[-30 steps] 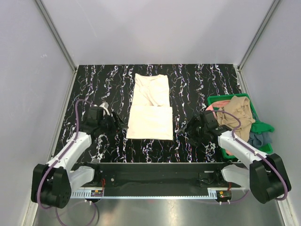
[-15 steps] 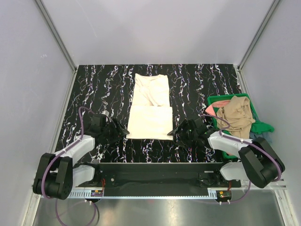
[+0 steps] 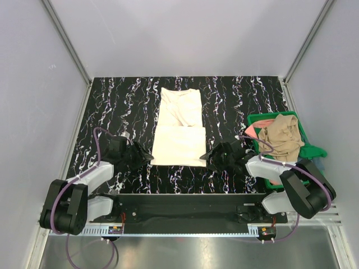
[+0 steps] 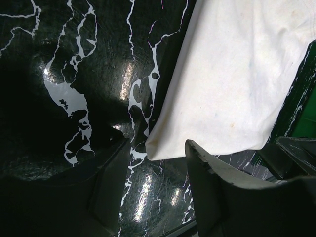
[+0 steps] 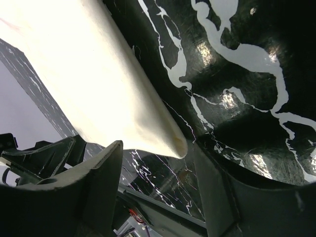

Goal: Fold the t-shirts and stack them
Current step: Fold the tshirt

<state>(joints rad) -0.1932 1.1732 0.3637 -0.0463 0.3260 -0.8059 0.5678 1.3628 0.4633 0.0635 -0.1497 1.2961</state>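
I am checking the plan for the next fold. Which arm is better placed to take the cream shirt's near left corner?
Left. The left gripper is open with the corner of the cream shirt between its fingers; the right gripper sits at the other near corner.

cream t-shirt point(image 3: 179, 140), tan t-shirt point(image 3: 283, 137), green bin point(image 3: 313, 151), black table point(image 3: 235, 101) — white marbled veins
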